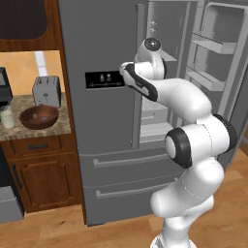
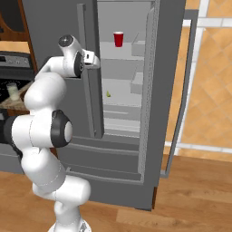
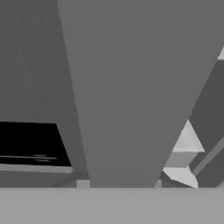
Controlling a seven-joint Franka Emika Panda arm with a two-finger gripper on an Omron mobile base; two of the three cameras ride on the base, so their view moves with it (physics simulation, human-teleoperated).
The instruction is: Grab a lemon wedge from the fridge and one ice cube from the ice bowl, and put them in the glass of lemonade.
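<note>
Right against your hand camera stands the fridge (image 3: 127, 87) handle; finger state can't be told. Lemon wedge (image 2: 108, 94) sits at the shelf's left edge; swinging in, you could clip the left door.

**Arm raised, wrist bent toward the fridge**

The white arm rose in a folded S, elbow high and forearm angled up. Its claw (image 2: 95, 59) reached level beside the left door's handle on the fridge (image 1: 104, 121); how wide its jaws stood could not be told.
</note>
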